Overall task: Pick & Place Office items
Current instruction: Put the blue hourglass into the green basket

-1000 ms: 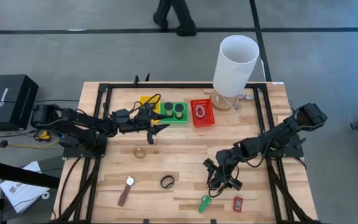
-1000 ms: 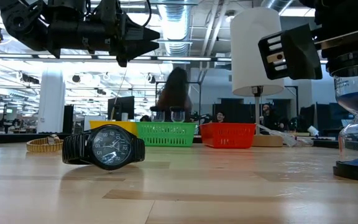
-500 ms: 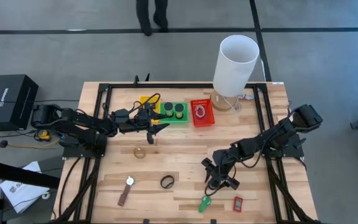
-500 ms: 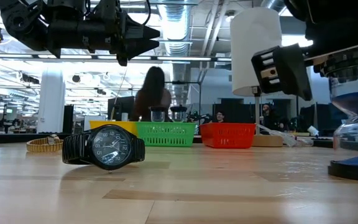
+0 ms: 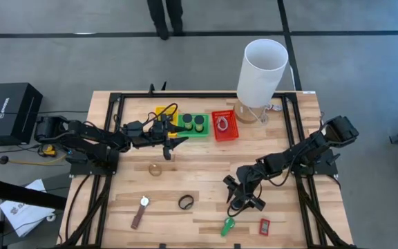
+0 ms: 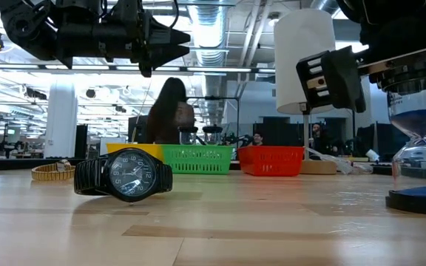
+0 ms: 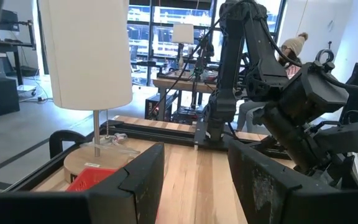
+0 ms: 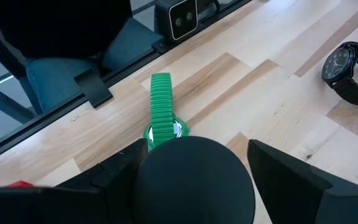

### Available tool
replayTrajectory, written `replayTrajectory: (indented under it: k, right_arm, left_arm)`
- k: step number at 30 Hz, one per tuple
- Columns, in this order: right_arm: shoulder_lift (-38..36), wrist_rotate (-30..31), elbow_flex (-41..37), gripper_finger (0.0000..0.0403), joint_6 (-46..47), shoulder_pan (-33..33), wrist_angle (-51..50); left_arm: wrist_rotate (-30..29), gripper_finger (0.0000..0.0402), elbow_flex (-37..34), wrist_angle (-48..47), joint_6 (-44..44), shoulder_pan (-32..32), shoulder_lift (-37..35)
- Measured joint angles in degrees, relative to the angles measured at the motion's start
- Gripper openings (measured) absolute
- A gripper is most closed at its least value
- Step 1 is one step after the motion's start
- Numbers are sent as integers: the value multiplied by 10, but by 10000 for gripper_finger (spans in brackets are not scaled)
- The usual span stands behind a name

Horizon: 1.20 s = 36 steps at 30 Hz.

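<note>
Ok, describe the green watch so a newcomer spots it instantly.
Start at the wooden table and go to its near edge, on the right arm's side. Below the open right gripper lies the green watch, with a small red rectangle beside it. It is the only green thing on that edge; the other watches are black or brown.

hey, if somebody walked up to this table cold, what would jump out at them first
Probably the tall white cylinder standing at the table's far edge, with the yellow, green and red trays lined up beside it. Next, the right gripper, jaws open, hanging over the near side just above a green watch. In the low view a black watch fills the foreground.
</note>
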Motion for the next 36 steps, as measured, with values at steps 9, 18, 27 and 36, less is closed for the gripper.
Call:
replayTrajectory:
  k: [9, 18, 27, 36]
  right_arm:
    - [1, -1, 0, 265, 0, 1, 1]
    - [3, 0, 0, 252, 0, -4, 6]
    - [3, -1, 0, 249, 0, -13, 5]
    - [3, -8, 0, 249, 0, -23, 26]
  left_arm:
    - [0, 172, 0, 3, 0, 0, 0]
    - [0, 172, 0, 4, 0, 0, 0]
    - [0, 172, 0, 8, 0, 0, 0]
    - [0, 172, 0, 12, 0, 0, 0]
